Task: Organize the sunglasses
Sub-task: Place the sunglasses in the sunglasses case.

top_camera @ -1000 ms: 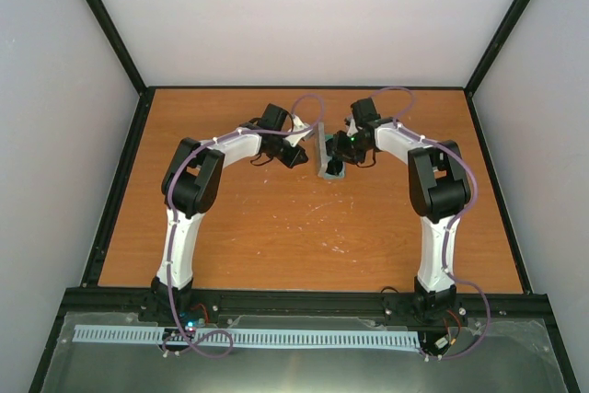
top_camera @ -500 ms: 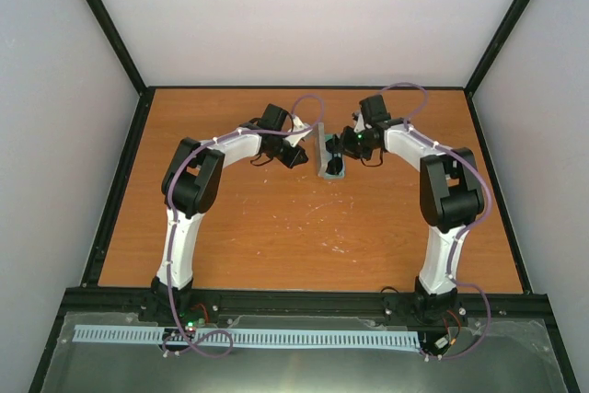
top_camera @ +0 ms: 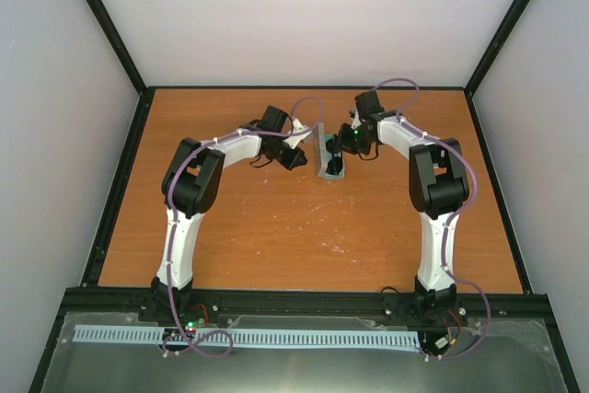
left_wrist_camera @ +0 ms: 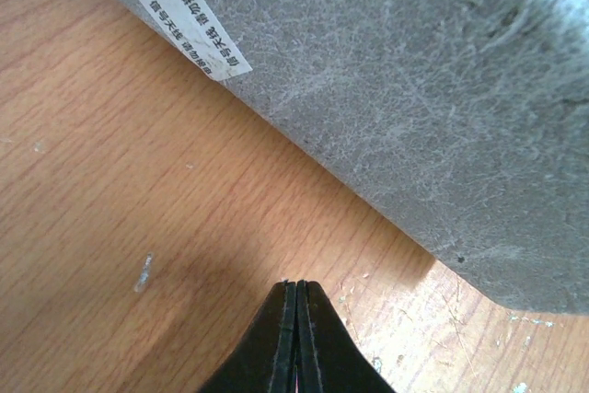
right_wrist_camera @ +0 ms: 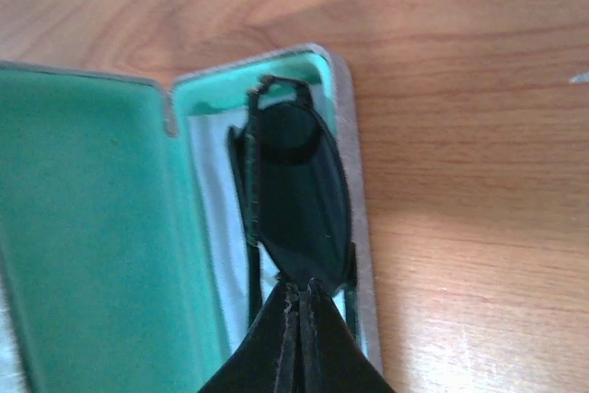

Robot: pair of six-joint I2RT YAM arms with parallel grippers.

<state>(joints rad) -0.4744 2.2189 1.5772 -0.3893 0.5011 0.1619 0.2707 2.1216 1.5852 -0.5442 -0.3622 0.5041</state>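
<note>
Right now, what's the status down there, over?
Left end effector shut, beside the case. Right end effector shut, tips at the sunglasses. Sunglasses lie in the open case. Nothing blocking.

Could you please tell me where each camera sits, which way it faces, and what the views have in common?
Top external: fixed above and behind the arm bases, looking down on the table; both arms show whole.
Left wrist: on the left arm, looking past its shut left hand at the case's grey outside.
Right wrist: on the right arm, looking past its shut right hand into the open case at the sunglasses.
Shared: all three show the case.
</note>
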